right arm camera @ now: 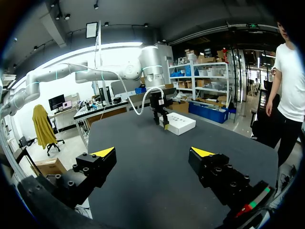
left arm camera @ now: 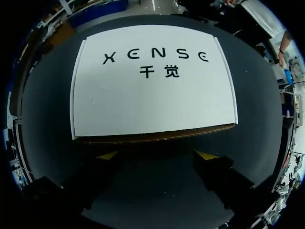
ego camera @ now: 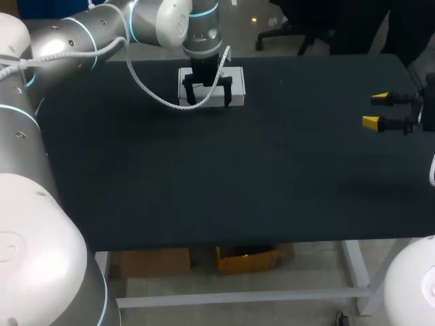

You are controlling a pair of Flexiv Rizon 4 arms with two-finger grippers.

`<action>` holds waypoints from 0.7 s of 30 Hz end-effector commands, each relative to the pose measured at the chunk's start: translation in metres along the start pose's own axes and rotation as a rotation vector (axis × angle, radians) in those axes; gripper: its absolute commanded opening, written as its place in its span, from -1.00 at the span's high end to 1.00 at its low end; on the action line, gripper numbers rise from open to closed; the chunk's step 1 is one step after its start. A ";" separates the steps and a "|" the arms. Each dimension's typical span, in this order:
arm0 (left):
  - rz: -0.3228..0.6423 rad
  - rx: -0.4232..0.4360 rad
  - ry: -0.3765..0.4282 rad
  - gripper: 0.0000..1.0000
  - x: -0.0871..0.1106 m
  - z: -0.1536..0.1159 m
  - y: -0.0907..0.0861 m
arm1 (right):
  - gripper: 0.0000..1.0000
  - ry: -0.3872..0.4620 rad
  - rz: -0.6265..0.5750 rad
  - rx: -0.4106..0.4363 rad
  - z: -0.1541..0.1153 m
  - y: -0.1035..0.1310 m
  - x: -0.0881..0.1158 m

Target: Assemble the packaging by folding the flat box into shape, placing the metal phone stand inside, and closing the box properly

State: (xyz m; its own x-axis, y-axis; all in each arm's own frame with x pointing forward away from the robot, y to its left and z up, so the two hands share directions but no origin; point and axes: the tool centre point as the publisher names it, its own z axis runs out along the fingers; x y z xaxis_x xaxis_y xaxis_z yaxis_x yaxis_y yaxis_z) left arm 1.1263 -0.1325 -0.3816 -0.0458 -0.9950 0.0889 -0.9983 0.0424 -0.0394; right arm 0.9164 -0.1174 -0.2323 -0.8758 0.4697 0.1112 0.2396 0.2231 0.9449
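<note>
Left gripper (ego camera: pixel 209 100) first: in the head view it hangs at the far side of the table (ego camera: pixel 204 204), left of centre, right over the white box (ego camera: pixel 236 75), jaws spread and at the box's near edge, clamped on nothing that I can make out. Over at the right edge the right gripper (ego camera: pixel 376 111) sits wide open and empty, well apart from the box. Now the left wrist view: the left gripper (left arm camera: pixel 157 155) shows both yellow fingertips (left arm camera: pixel 108 155) parted, nothing between them, and the box (left arm camera: pixel 152 86) lies flat just ahead, lid down, a brown seam along the edge nearest the fingers. No phone stand anywhere; whether it's inside, I can't tell. Right wrist view: the right gripper (right arm camera: pixel 153 152) gapes over bare table, while across the table the left gripper (right arm camera: pixel 161 121) stands at the box (right arm camera: pixel 183 124). My read: this is the closing stage, and to do it well the left arm should come down square, press along that brown seam so the flap seats fully, and push straight down rather than sideways, since a light box would probably slide.
</note>
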 end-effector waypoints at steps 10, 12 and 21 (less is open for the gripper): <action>0.123 0.437 0.125 -1.00 -0.039 -0.036 0.091 | -1.00 0.004 -0.001 -0.004 -0.001 -0.001 0.000; 0.158 0.489 0.134 -1.00 -0.043 -0.039 0.097 | -1.00 0.004 -0.001 -0.004 -0.001 -0.001 0.000; 0.280 0.566 0.231 -1.00 -0.059 -0.050 0.111 | -1.00 0.004 -0.001 -0.004 -0.001 -0.001 0.000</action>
State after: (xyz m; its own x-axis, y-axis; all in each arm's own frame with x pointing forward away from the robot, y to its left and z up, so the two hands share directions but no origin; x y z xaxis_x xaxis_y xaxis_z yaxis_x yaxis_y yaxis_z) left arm 1.0493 -0.0809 -0.3394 -0.3430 -0.9200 0.1895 -0.9092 0.2745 -0.3131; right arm 0.9164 -0.1173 -0.2324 -0.8758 0.4696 0.1112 0.2396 0.2231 0.9449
